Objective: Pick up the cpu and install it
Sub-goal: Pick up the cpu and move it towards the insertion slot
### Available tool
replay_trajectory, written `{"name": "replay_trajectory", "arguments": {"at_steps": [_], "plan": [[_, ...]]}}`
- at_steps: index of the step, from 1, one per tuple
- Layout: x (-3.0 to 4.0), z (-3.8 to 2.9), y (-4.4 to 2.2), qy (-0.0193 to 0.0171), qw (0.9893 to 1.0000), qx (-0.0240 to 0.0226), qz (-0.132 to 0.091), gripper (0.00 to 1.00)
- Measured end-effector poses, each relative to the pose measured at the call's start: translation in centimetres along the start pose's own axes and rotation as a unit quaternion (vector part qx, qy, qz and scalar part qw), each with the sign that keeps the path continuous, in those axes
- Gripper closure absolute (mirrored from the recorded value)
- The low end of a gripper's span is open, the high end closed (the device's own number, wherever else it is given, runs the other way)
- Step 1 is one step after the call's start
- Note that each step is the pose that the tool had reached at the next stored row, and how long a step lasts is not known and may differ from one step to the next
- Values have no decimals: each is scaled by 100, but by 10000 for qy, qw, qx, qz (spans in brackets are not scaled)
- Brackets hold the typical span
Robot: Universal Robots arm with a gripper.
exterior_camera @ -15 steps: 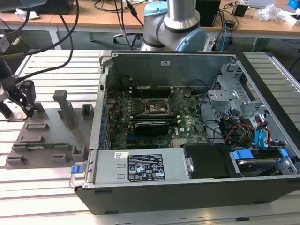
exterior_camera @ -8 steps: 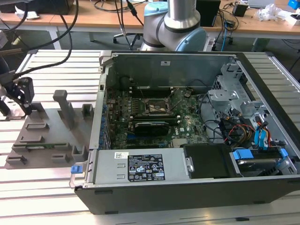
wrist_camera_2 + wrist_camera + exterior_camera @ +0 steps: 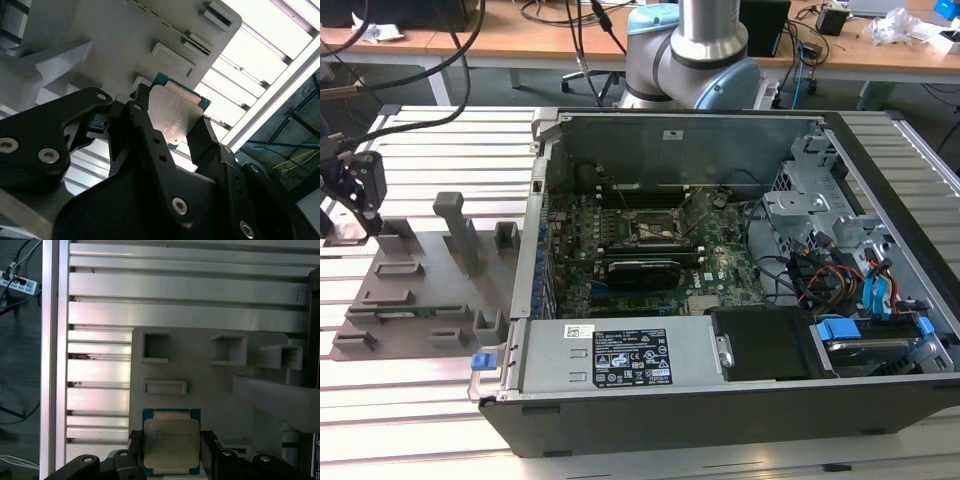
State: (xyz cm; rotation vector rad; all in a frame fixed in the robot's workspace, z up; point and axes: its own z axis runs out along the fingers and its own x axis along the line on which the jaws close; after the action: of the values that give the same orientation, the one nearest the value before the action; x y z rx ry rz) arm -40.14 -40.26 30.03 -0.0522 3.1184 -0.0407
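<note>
1. The gripper (image 3: 365, 222) hangs at the exterior view's far left, over the grey fixture plate (image 3: 420, 300); its fingers (image 3: 146, 127) stand against two opposite edges of the cpu (image 3: 171, 442), so it reads as clenched on the chip.
2. The cpu lies between them with its silver lid facing both wrist cameras; it is held well clear of the plate.
3. Done well, this hold should be square and centred, I judge; a skewed chip would not seat cleanly in the socket (image 3: 657, 228), which lies well apart to the right inside the open computer case (image 3: 740, 410); a light squeeze suits so thin a part.
4. Both wrist views show the grasp and the chip's green rim; the exterior view instead shows the way across to the socket, with the case wall (image 3: 535, 200) between.
</note>
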Motion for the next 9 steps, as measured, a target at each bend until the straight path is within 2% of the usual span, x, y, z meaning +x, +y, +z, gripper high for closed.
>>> {"name": "replay_trajectory", "arguments": {"at_steps": [5,9], "plan": [[-3,-91,-3,3,10000,5,0,45],[-4,-139,-4,4,10000,8,0,45]]}}
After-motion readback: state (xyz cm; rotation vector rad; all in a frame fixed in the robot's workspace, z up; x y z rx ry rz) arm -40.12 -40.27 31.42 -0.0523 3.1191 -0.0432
